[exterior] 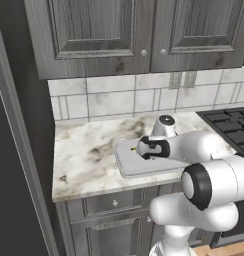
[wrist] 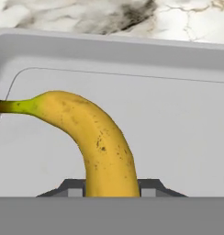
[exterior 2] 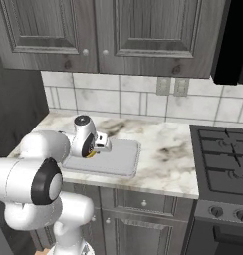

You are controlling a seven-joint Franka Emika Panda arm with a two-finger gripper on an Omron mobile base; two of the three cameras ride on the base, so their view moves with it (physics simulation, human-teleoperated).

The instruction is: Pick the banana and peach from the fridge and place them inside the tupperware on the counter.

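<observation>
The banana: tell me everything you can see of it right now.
The banana is yellow with small brown freckles, curving up to a greenish stem with a dark tip. Its lower end sits between the fingertips of the end effector, which is shut on it. It is over the floor of the light-grey tupperware, inside the raised rim; whether it touches the floor cannot be told. From the right base view, a sliver of yellow shows at the end effector above the tray.
</observation>
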